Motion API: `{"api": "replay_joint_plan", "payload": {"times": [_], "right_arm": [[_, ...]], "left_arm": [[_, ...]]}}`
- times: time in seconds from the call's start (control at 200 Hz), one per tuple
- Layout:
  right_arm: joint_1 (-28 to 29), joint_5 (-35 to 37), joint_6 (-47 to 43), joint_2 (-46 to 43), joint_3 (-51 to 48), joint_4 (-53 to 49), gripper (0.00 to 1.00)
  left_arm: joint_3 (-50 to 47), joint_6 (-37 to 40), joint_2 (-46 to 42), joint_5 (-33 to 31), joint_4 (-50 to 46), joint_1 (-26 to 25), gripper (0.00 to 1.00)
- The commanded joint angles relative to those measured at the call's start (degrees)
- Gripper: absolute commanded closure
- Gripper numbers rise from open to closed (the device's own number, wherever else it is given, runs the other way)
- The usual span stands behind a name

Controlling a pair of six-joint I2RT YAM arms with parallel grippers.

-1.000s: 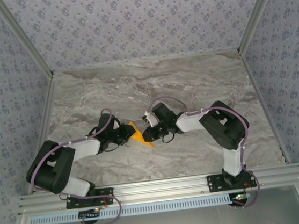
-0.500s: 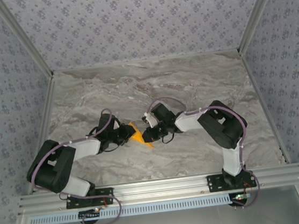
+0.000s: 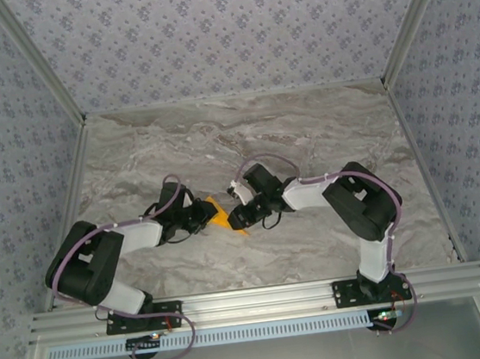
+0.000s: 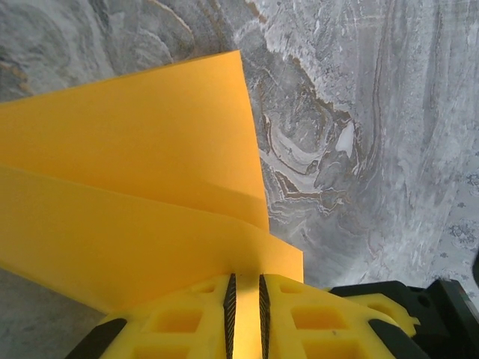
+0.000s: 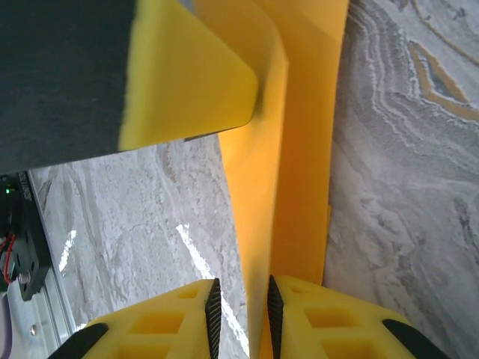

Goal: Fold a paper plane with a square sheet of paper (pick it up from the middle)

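The orange sheet of paper (image 3: 221,215) is folded into layers and held just above the marble table, between the two grippers. My left gripper (image 3: 204,217) is shut on it. In the left wrist view the pads (image 4: 230,299) pinch a folded edge of the paper (image 4: 142,172), and two flaps fan out beyond them. My right gripper (image 3: 237,217) faces it from the right. In the right wrist view its jaws (image 5: 241,288) stand apart. The paper (image 5: 299,149) rests against the right pad only, with table showing in the gap. The left gripper's fingertip (image 5: 187,75) presses the paper's far end.
The grey marble table (image 3: 304,129) spreads out behind and to both sides of the arms. Patterned walls close it in at the back and sides, and an aluminium rail (image 3: 262,298) runs along the near edge.
My right gripper's jaws have parted and let go of the paper. The left gripper still pinches it. Both arms have barely shifted.
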Motion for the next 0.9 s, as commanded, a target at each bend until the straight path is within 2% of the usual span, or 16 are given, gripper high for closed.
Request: {"api": "replay_joint_plan", "payload": {"times": [0.0,0.31,0.41,0.585,0.894], "right_arm": [[-0.3,0.1,-5.5,-1.9,-0.5,-3.8,0.72],[-0.2,0.0,-9.2,0.3,0.9,-7.5,0.73],[-0.3,0.1,-9.2,0.8,1.0,-7.6,0.76],[-0.3,0.0,-8.2,1.5,1.3,-7.2,0.94],[-0.4,-0.9,-1.6,3.1,1.0,-4.1,0.98]], "left_arm": [[1.8,1.3,1.1,-1.1,-0.7,-0.5,0.81],[2.2,1.7,1.8,-1.4,-1.0,-0.4,0.82],[2.2,1.8,2.0,-1.3,-1.1,-0.3,0.82],[2.7,2.3,1.3,-0.3,-1.5,-0.1,0.82],[1.2,2.5,-3.6,1.0,-0.4,-1.8,0.81]]}}
